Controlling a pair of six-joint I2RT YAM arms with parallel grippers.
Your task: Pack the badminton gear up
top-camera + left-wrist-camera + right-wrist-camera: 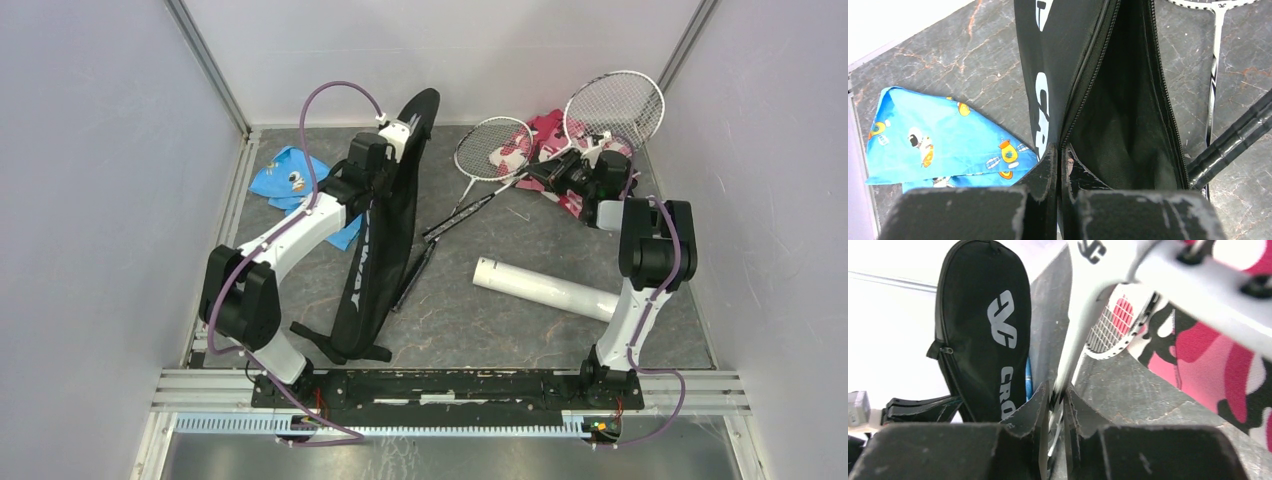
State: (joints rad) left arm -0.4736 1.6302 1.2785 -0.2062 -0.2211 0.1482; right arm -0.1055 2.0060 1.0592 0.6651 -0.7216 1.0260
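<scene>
Right gripper [1056, 396] pinches a racket [1079, 340] shaft — left gripper [1059, 161] clamps the racket bag [1063, 50].

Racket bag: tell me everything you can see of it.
The racket bag is long, black soft fabric with white lettering and straps at its near end. It lies left of centre, wide end lifted at the far side, zip open, interior dark, nothing visible inside. The left hand pinches its zip edge.
</scene>
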